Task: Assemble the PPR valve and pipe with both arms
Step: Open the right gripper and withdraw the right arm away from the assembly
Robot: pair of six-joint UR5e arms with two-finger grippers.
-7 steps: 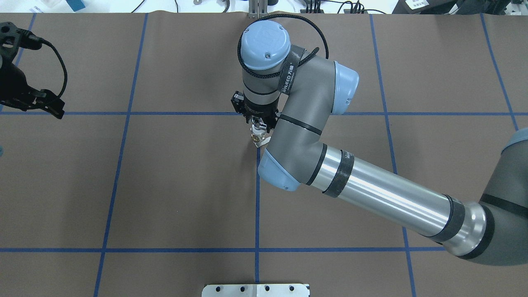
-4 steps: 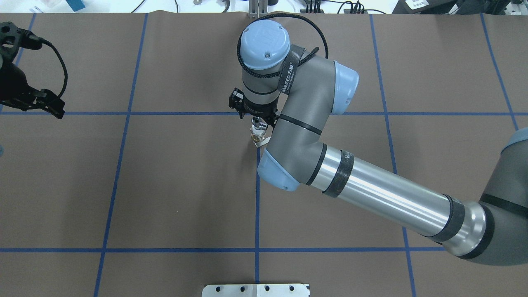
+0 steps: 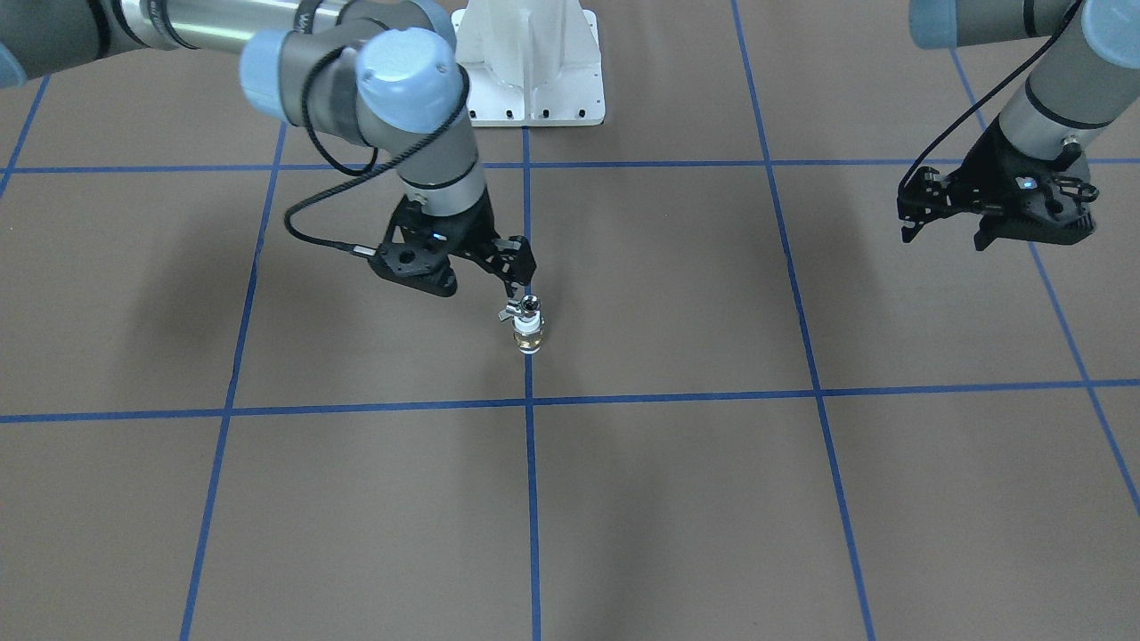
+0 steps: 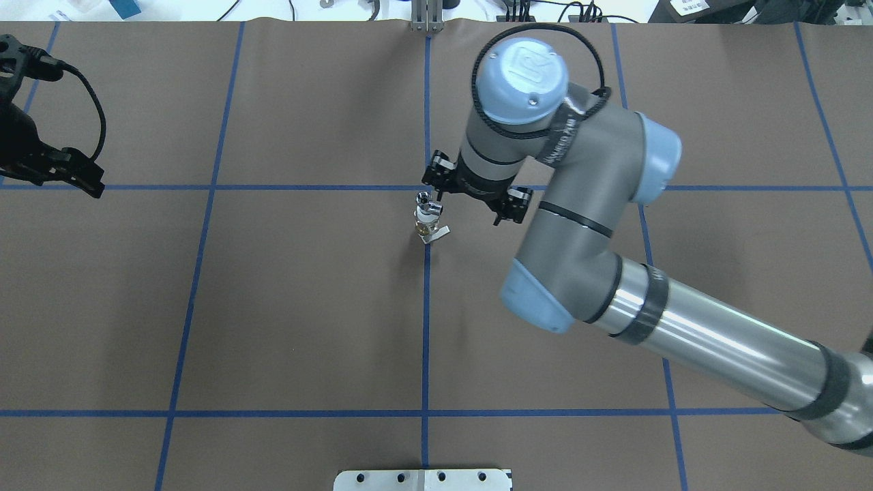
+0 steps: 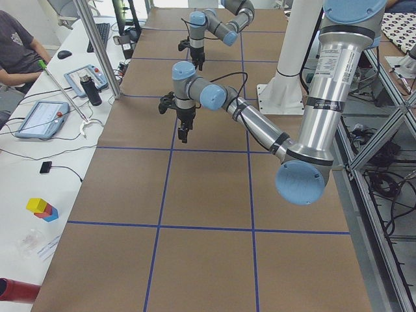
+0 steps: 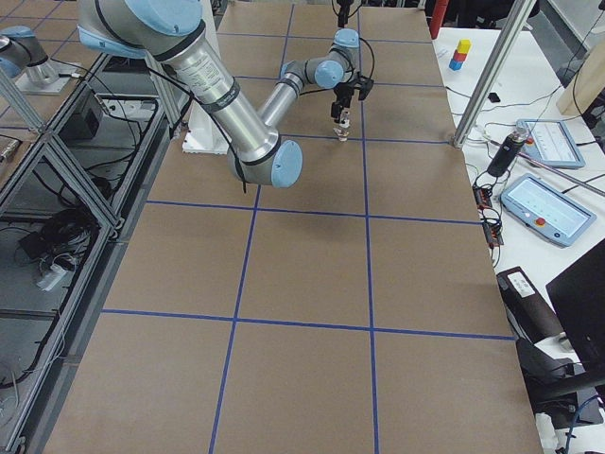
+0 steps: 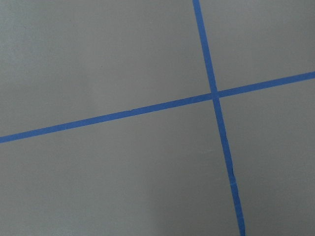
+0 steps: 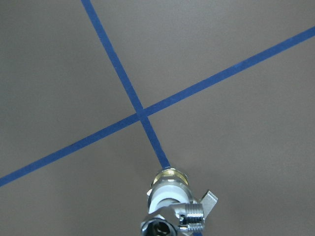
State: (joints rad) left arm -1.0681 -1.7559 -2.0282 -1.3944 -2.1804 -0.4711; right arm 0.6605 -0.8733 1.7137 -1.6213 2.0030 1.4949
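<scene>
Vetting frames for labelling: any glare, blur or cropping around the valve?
Right wrist view: PPR valve sharp, pipe glinting and cut by the bottom edge. Overhead view: glare streak on the right arm. Front view: soft shadows on the table.

No legible text or labels.

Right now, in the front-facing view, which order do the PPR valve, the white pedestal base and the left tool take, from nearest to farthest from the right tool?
1. PPR valve, just below the right tool.
2. white pedestal base, top centre.
3. left tool, far right of view.
</scene>
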